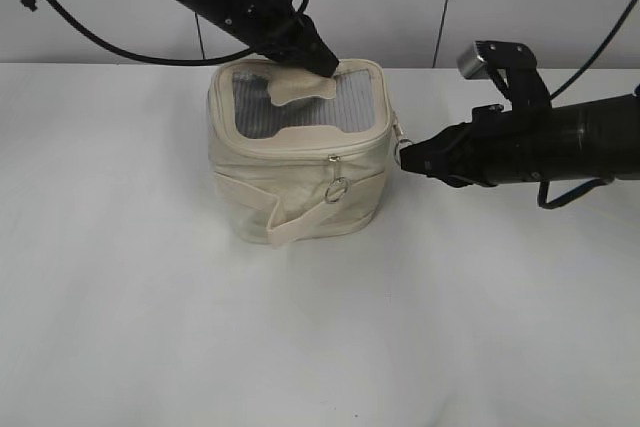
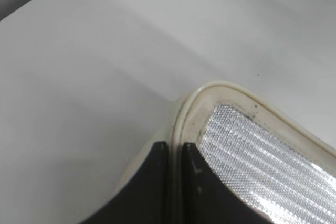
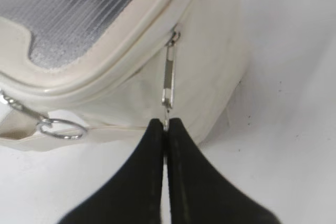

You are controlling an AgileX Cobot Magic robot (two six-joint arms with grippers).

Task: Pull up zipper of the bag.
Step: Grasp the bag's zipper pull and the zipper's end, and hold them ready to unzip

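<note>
The cream bag [image 1: 290, 192] stands upright on the white table, its grey mesh top [image 1: 262, 107] facing up. My left gripper [image 1: 325, 65] is shut on the bag's back right top rim; in the left wrist view its fingers [image 2: 176, 148] pinch the cream rim piping [image 2: 210, 90]. My right gripper [image 1: 402, 155] is at the bag's right side, shut on the end of a silver zipper pull [image 3: 168, 77], fingertips [image 3: 167, 123] just below it. The zipper line [image 3: 113, 80] runs under the top rim. A second pull with a round ring hangs at the front [image 1: 338, 187] and shows in the right wrist view [image 3: 59, 128].
The white table [image 1: 320, 347] spreads in front and to both sides of the bag. A pale wall [image 1: 500, 7] runs behind it. The diagonal strap band [image 1: 300, 222] wraps the bag's front. Both black arms reach in from the upper left and the right.
</note>
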